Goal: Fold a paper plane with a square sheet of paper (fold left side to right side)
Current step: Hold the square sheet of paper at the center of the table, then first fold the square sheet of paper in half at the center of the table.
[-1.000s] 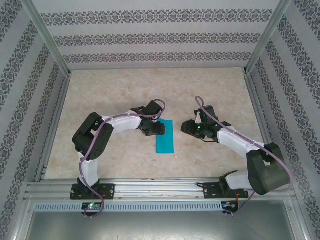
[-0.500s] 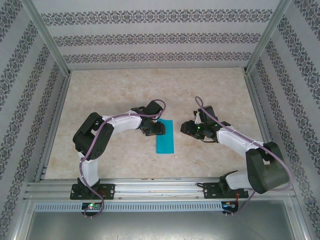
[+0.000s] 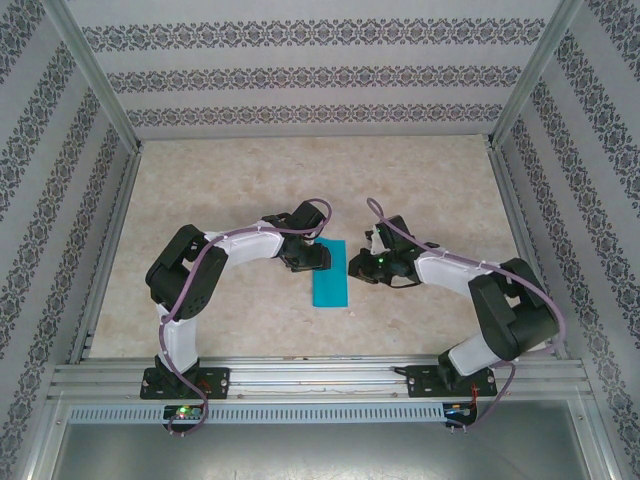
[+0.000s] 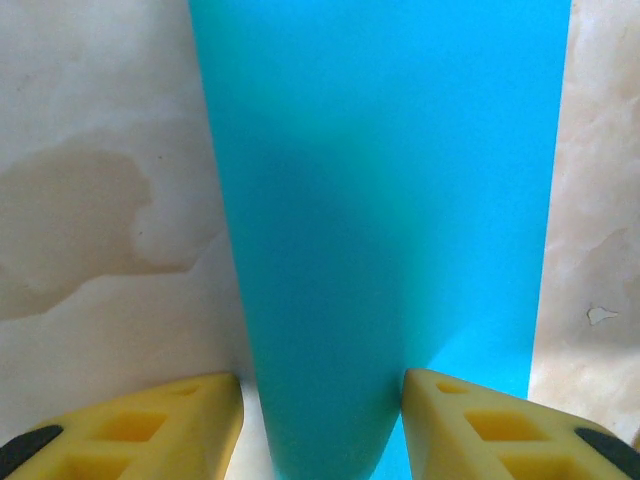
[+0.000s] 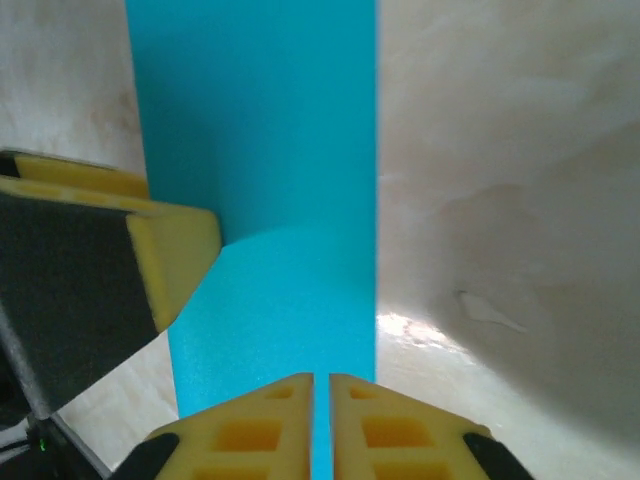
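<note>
The right pincer (image 5: 322,385) has its yellow fingers drawn almost together, with only a thin slit between the tips where teal shows. Whether any paper is nipped in that slit cannot be told. Its tips sit over the square sheet of paper (image 3: 330,280), just inside the sheet's right edge. The left pincer (image 4: 320,385) stands roughly half open, its two fingers straddling the sheet from the left side: one finger (image 4: 170,420) is just beside the sheet's left edge, the other is over the teal. Whether they squeeze it cannot be told. The sheet is a narrow upright strip on the marbled surface (image 3: 250,180), with one pincer at each long edge.
</note>
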`<move>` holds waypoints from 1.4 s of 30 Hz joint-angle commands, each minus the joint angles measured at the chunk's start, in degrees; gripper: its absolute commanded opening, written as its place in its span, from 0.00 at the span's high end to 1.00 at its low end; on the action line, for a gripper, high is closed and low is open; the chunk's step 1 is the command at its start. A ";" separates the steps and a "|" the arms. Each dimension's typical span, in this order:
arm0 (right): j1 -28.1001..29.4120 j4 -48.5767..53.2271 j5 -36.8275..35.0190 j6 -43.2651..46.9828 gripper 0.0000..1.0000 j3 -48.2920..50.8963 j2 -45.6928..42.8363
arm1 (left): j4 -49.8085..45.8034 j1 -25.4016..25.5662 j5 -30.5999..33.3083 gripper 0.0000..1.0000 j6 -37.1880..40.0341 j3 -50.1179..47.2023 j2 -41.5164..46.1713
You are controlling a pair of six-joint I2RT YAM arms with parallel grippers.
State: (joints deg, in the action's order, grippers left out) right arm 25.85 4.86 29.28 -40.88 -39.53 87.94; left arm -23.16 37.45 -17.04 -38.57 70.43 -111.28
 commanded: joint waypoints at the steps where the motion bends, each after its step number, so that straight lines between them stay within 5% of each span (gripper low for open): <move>1: 1.60 -3.76 2.46 -1.47 0.93 -2.23 2.30 | -0.13 2.80 -1.91 0.51 0.25 -2.30 -6.84; 20: 3.66 2.59 -4.52 1.66 1.00 -2.68 10.53 | -0.56 2.72 -0.46 0.50 0.86 -2.41 -5.02; 34: 3.75 4.01 -6.51 1.68 1.00 -2.22 12.03 | 0.88 -0.30 6.05 0.40 3.60 -6.62 15.27; 42: 3.77 4.21 -6.78 1.68 1.00 -2.03 12.08 | 13.14 -1.06 -5.71 0.60 4.85 -12.22 19.13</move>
State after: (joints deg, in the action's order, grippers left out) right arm 28.77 3.53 28.34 -40.29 -42.92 96.92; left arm -16.36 37.01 -16.60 -34.96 59.94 -91.13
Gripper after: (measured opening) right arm 0.057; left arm 0.424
